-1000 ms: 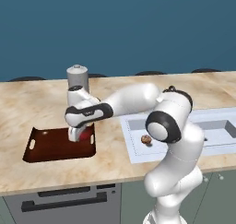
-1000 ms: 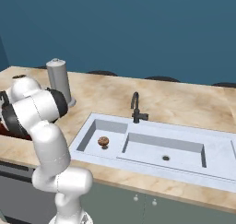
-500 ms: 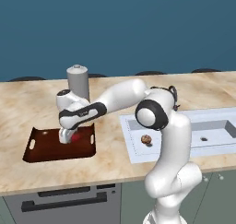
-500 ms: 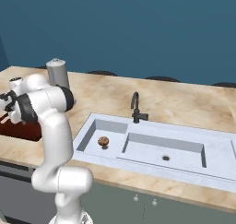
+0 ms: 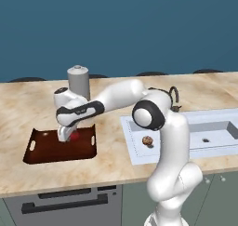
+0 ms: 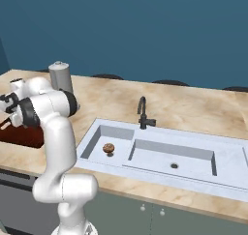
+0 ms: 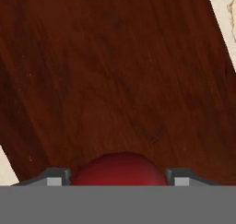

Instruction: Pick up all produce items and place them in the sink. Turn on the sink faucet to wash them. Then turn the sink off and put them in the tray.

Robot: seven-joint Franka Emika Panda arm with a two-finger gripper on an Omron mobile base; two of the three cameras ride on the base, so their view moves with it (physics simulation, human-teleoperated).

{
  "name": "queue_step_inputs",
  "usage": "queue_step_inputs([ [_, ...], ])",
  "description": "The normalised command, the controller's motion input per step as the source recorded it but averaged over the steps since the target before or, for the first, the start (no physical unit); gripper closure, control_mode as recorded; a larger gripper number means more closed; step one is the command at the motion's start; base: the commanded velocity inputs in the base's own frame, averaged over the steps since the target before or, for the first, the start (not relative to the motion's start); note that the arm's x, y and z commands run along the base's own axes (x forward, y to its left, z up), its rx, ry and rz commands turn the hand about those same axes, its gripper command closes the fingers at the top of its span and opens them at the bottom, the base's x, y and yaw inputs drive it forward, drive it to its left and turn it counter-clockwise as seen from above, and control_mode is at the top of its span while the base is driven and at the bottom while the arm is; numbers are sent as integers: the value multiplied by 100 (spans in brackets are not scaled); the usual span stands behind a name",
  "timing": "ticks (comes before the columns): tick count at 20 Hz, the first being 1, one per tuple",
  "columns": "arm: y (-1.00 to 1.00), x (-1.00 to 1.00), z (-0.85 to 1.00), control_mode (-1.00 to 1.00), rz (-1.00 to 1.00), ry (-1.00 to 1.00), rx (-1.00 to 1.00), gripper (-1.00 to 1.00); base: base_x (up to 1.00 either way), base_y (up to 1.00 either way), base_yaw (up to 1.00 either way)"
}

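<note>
**Jaws over the tray with the red item between them**

Jaws of the gripper (image 5: 65, 136) stand spread to either side of the glossy red produce item (image 7: 120, 168), one fingertip (image 7: 54, 177) at its left and the other at its right in the hand view; whether the tips press on it cannot be told. The red item (image 5: 73, 136) lies low over the floor of the dark reddish-brown tray (image 5: 44, 150), toward the tray's far side; whether it rests on the wood cannot be told. The tray sits on the beige marbled worktop (image 5: 111, 150), left of the sink (image 5: 135, 148), with slot handle cutouts at its two short ends. The white arm (image 5: 121, 95) reaches leftward from above the sink to the tray.

The tan-brown mottled produce item (image 6: 108, 147) lies on the floor of the sink's left basin, well apart from the tray; it also shows just beside the arm's dark elbow joint in the left base view (image 5: 147, 140). The black gooseneck faucet (image 6: 142, 114) stands at the far rim of the sink (image 6: 160, 173), between the two basins. A tall grey cylinder (image 5: 77, 82) stands on the worktop just beyond the tray's far edge.
</note>
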Motion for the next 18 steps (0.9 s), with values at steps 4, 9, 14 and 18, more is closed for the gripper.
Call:
queue_step_inputs([
  [4, -35, 0, 3, -100, 0, 0, 0, -100, 0, 0, 0],
  [9, -75, -2, 19, -100, 0, 0, 4, -100, 0, 0, 0],
  [14, -95, -31, 40, -100, -1, -2, 9, -100, 0, 0, 0],
  [18, -100, -62, 42, -100, -7, -2, 12, -100, 0, 0, 0],
])
